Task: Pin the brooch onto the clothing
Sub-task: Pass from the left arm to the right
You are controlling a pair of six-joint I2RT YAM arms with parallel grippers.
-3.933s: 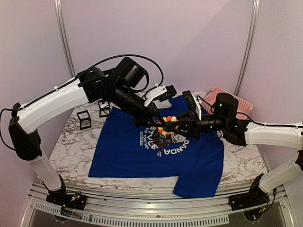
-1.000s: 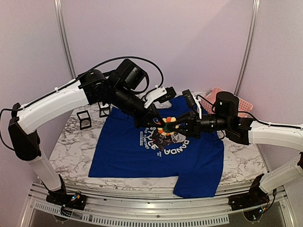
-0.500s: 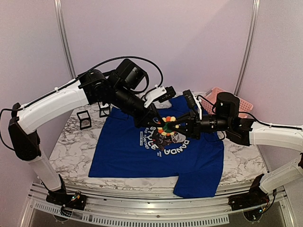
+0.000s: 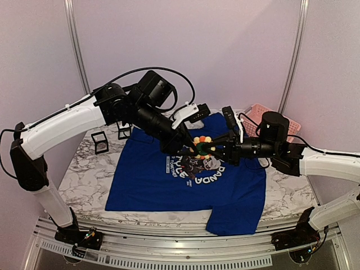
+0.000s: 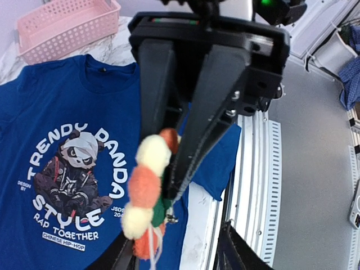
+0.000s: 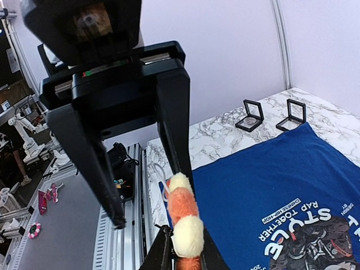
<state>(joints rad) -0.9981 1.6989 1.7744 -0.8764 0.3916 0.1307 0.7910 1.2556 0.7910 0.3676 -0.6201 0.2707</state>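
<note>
Even bright light; wrist-view foregrounds blurred.

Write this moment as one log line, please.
right gripper: shut on brooch | left gripper: open by brooch | brooch: above T-shirt, unpinned

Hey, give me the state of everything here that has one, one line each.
brooch, gripped in the air above the shirt, not pinned.
T-shirt, spread out, print up.
right hand, shut on the brooch.
left hand, open, one finger beside the brooch.
pink basket, upright.
</note>
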